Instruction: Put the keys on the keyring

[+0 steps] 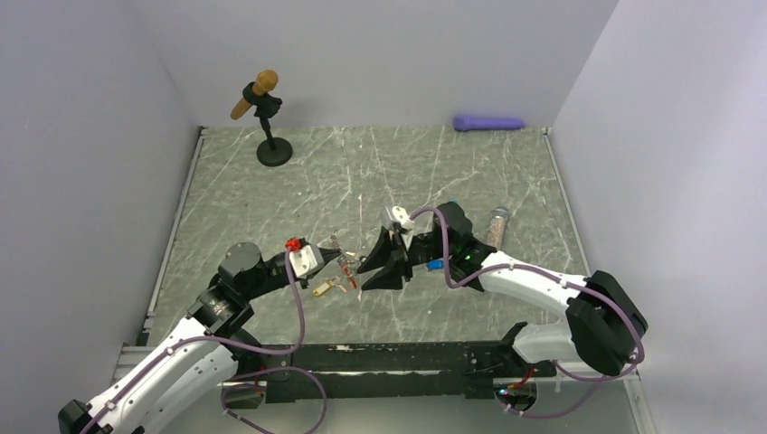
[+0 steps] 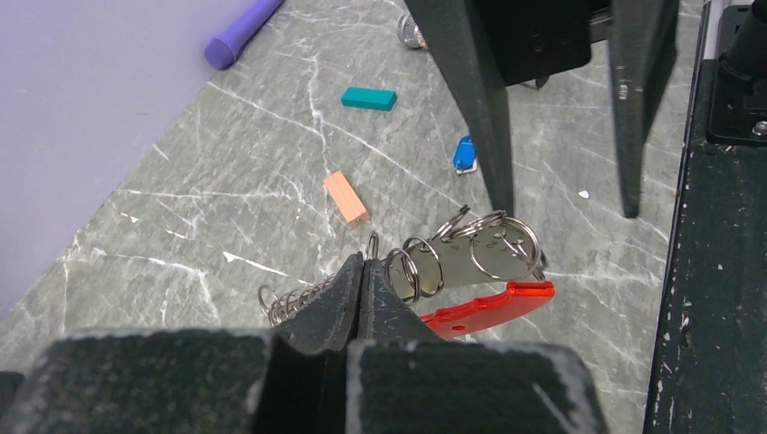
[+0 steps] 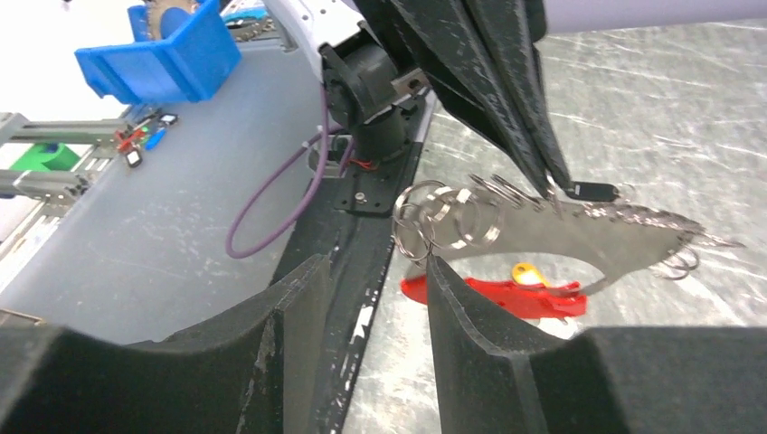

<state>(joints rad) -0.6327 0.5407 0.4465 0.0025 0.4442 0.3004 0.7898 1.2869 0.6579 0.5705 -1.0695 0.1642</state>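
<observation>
The keyring [image 2: 493, 303], a red clip on a silver plate strung with wire rings, hangs well above the table; my left gripper [image 2: 364, 262] is shut on one of its rings. Seen from the right wrist, the keyring [image 3: 506, 294] lies just past my right gripper [image 3: 375, 267], which is open with nothing between its fingers; its right fingertip [image 3: 432, 264] sits right under the bunched rings. Of the keys, a blue-tagged one [image 2: 464, 154] lies on the table beyond, a yellow-tagged one [image 3: 525, 271] behind the red clip, and a black tag [image 3: 592, 191] farther off. From above, both grippers [image 1: 362, 262] meet at mid-table.
A teal block [image 2: 368, 99] and a tan block [image 2: 345, 196] lie on the marbled table beyond the keyring. A purple cylinder [image 1: 488, 122] rests at the back wall, a microphone stand [image 1: 271, 145] at the back left, and a small vial [image 1: 497, 226] to the right.
</observation>
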